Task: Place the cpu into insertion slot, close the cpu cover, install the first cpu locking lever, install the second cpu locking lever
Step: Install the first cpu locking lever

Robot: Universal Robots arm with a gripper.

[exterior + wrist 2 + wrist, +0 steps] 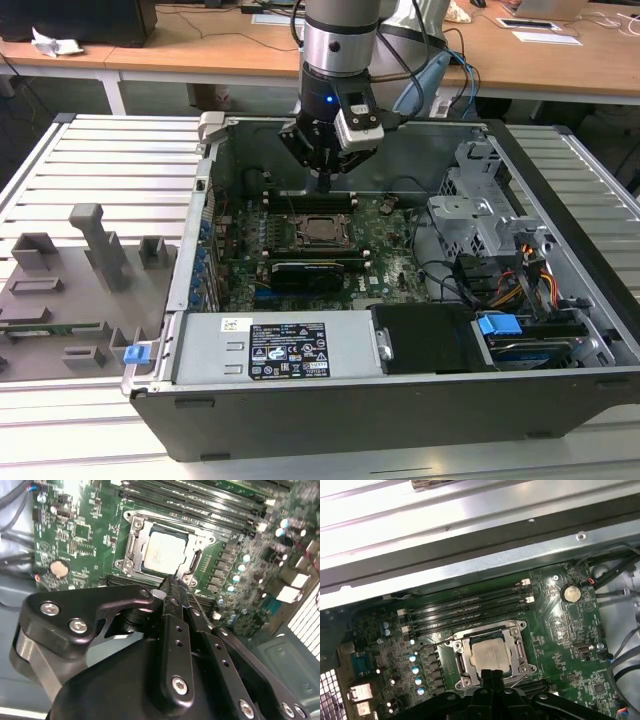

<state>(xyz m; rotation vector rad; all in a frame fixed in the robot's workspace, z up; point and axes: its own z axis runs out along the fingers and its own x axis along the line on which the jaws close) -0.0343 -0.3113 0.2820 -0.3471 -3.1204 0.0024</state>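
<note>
Over green motherboard [75, 540], hand [172, 582] fully closed near cpu [162, 554].

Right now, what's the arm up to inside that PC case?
The arm's gripper, shut and empty, hangs close over one edge of the socket on the motherboard. The cpu already sits in the socket, and the cpu cover appears to lie flat around it. Whether the locking levers are latched cannot be told.
</note>
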